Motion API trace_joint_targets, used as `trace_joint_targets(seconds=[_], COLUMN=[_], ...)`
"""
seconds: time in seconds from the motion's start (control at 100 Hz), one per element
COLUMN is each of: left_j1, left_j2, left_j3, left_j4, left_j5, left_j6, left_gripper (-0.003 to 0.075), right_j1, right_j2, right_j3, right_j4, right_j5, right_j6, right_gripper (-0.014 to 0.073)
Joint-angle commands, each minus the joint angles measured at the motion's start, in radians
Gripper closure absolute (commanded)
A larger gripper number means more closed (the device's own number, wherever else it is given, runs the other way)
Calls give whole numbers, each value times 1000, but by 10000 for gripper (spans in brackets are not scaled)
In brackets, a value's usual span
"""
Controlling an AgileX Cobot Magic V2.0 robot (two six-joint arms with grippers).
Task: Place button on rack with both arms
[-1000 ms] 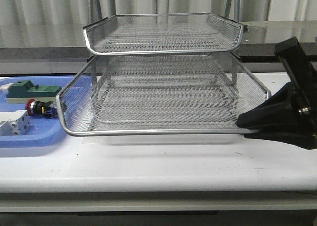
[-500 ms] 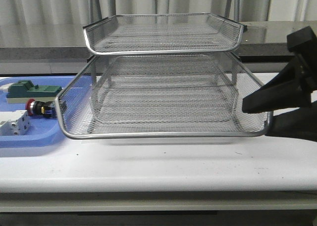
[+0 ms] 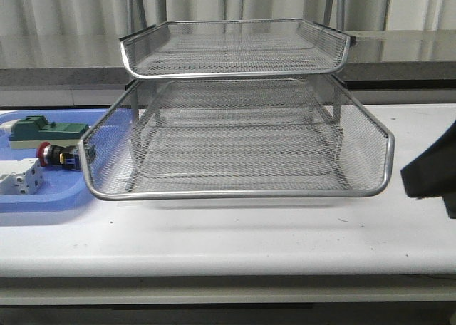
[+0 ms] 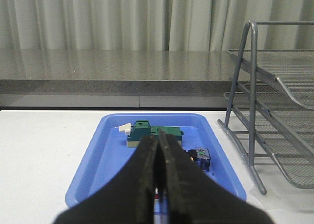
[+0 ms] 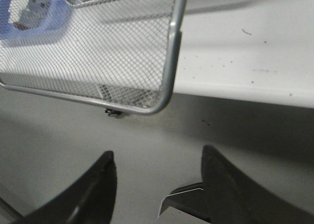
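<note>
Middle tray of the silver wire-mesh rack (image 3: pixel 235 136) drawn out; red-headed push-button (image 3: pixel 58 155) lies in the flat blue plastic tray (image 3: pixel 43 197); right gripper (image 5: pixel 157 184) spread, left gripper (image 4: pixel 157 184) pressed together, which must next open over the button.

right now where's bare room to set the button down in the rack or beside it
The pulled-out middle tray of the rack is bare mesh, and so is the top tray. The white table is bare in front of the rack. It is crowded on the blue tray, where the button lies between the green block and white block.
</note>
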Motion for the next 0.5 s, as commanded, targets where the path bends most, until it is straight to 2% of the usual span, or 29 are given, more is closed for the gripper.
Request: trace_joint_targets(seconds=[0.0, 0.26, 0.49], left_j1=[2, 2, 2], left_j2=[-32, -32, -32], left_j3=[32, 32, 32], left_j4=[-7, -7, -7], left_j5=[-87, -87, -87], left_j6=[-8, -8, -8], left_gripper=[741, 741, 741], right_j1=[2, 2, 2], right_j2=[-64, -191, -296], right_j3=[-57, -206, -305], right_j4=[-152, -667, -944], right_j5=[13, 123, 234], right_j6=[150, 555, 758], right_gripper=[191, 191, 191])
